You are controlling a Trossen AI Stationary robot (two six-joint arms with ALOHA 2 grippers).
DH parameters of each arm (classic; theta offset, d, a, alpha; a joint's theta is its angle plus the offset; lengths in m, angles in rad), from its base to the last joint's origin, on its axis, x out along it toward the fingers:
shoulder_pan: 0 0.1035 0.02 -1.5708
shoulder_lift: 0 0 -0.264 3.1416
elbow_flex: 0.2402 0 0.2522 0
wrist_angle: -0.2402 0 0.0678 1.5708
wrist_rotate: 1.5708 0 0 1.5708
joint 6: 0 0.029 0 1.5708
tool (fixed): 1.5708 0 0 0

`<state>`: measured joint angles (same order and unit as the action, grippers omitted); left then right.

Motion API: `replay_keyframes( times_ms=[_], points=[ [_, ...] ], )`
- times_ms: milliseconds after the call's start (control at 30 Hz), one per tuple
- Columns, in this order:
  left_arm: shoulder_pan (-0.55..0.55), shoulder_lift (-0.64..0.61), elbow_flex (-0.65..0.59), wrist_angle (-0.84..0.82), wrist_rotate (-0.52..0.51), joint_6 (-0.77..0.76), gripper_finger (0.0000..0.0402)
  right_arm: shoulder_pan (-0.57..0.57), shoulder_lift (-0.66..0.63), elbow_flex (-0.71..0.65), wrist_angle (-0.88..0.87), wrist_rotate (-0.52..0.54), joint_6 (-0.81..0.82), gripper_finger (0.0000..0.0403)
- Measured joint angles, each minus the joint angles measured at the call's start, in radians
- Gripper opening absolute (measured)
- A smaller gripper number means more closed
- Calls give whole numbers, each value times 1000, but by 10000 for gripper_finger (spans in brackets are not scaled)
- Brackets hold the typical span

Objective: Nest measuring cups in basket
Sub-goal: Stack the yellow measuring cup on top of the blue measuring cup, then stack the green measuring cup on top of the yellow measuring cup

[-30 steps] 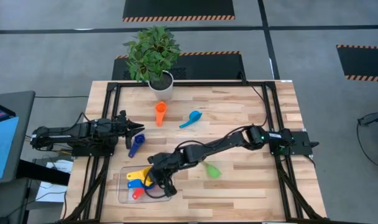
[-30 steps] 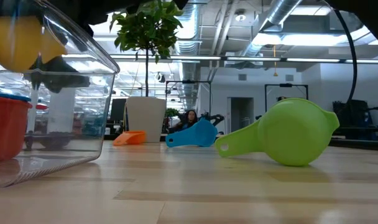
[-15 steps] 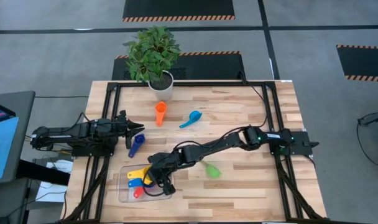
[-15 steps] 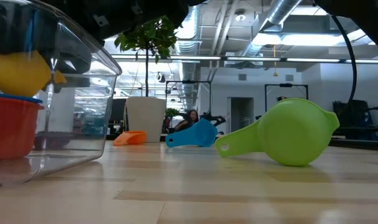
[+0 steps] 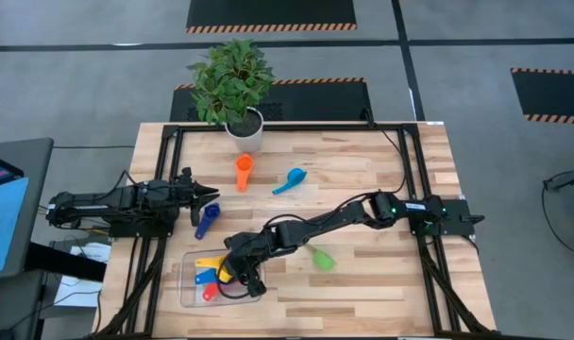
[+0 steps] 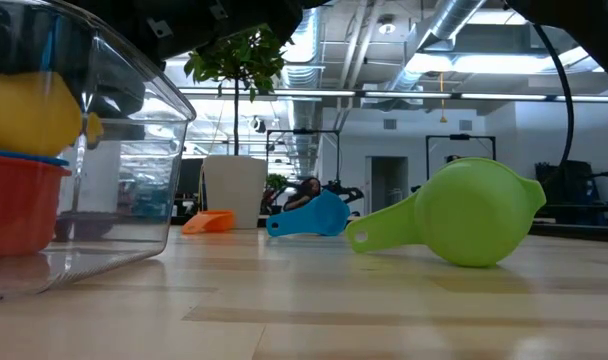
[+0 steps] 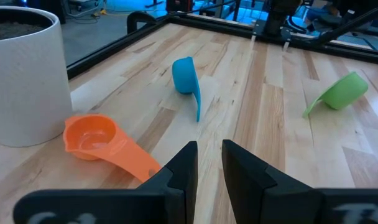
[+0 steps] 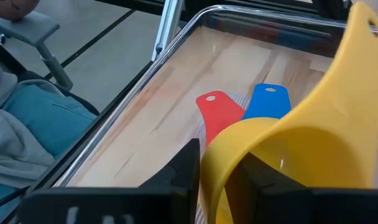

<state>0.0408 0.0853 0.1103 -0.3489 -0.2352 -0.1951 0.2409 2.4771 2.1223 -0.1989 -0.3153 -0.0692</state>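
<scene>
- Yellow measuring cup (image 8: pixel 301 162) sits atop the blue and red cups inside the basket (image 5: pixel 186 289), its rim between the right gripper's (image 5: pixel 238 277) narrowly parted jaws.
- Risk: lifting away while a finger touches could drag it crooked.
- Left gripper (image 7: pixel 207 163) waits, narrow gap, empty, near the orange cup (image 7: pixel 92 137).

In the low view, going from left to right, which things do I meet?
Clear basket holding the red cup and yellow cup → orange cup → white plant pot → light blue cup → green cup.
</scene>
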Motion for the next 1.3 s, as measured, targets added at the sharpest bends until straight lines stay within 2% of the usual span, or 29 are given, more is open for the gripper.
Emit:
replay_keyframes(
  times_ms=[300, 733, 967, 1067, 1300],
  points=[
    [0, 0, 0, 0, 0, 0, 62, -3, 0, 0, 24, 2, -27, 109],
    [0, 0, 0, -1, 0, 0, 62, -19, 0, 0, 29, 35, -45, 175],
    [0, 0, 0, -6, 0, 1, 62, -21, -3, 0, 26, 37, -44, 181],
    [0, 0, 0, -7, 0, 1, 62, -22, -43, 0, -36, 113, -48, 171],
    [0, 0, 0, -8, 10, 1, 62, -40, -210, 4, -477, 497, -79, 137]
  ],
)
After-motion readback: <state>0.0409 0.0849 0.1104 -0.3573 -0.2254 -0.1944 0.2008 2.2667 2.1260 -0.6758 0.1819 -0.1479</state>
